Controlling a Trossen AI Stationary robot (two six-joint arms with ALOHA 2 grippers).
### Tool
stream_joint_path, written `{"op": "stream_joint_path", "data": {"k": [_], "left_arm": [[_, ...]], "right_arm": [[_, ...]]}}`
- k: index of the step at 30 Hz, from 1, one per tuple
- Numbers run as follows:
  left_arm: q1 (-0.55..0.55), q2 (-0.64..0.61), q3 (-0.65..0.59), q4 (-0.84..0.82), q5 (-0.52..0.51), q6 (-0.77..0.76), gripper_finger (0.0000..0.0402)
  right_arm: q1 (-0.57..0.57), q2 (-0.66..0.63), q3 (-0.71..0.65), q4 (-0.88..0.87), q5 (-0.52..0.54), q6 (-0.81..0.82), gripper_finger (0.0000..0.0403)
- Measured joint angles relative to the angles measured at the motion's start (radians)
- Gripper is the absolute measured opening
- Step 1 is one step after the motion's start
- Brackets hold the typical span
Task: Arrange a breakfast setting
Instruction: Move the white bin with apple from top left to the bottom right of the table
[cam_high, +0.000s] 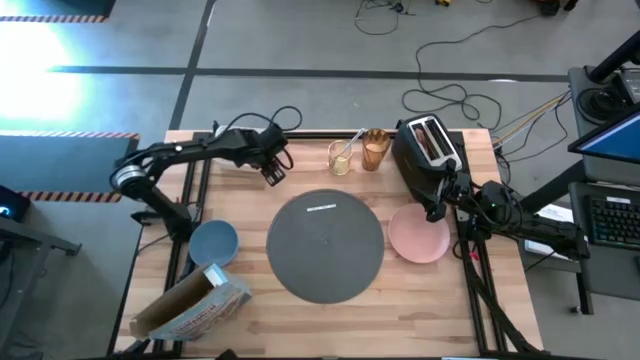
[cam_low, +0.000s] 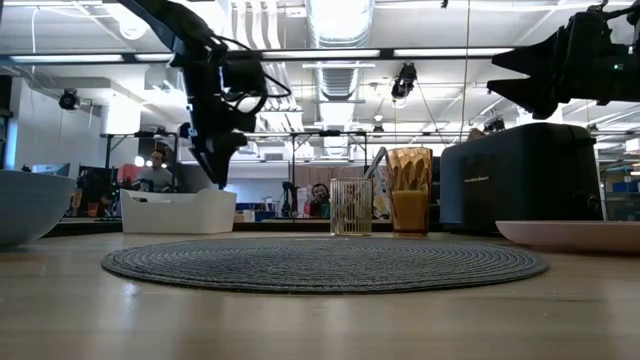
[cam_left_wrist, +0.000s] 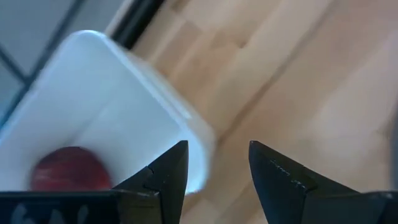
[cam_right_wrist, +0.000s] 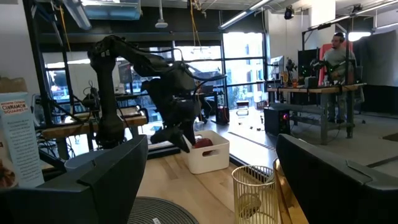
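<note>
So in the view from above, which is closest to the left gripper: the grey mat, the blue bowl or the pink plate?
From the left gripper:
1. Grey mat, just below it, mid-table.
2. Blue bowl, near the table's left edge.
3. Pink plate, far over on the right side.

Off-setting items on the wooden table (cam_high: 440, 300)
White tray (cam_left_wrist: 112, 99) just under the left gripper (cam_left_wrist: 217, 146); black toaster (cam_high: 425, 150) beside the right gripper (cam_high: 437, 212); cereal box (cam_high: 190, 305) well apart from both.
</note>
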Motion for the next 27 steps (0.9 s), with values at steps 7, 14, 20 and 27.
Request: {"op": "stream_joint_path", "data": {"k": [7, 14, 20, 27], "left_arm": [[0.013, 0.028, 0.001, 0.004, -0.089, -0.082, 0.0153], [0.022, 0.108, 0.0, 0.03, -0.067, -0.132, 0.0152], [0.024, 0.179, 0.015, 0.039, -0.067, -0.138, 0.015], [0.024, 0.21, 0.015, -0.032, -0.066, -0.116, 0.0088]], "right_arm": [[0.0, 0.0, 0.0, 0.0, 0.0, 0.0, 0.0345], [0.0, 0.0, 0.0, 0.0, 0.0, 0.0, 0.0345], [0.0, 0.0, 0.0, 0.0, 0.0, 0.0, 0.0345], [0.0, 0.0, 0.0, 0.0, 0.0, 0.0, 0.0345]]}}
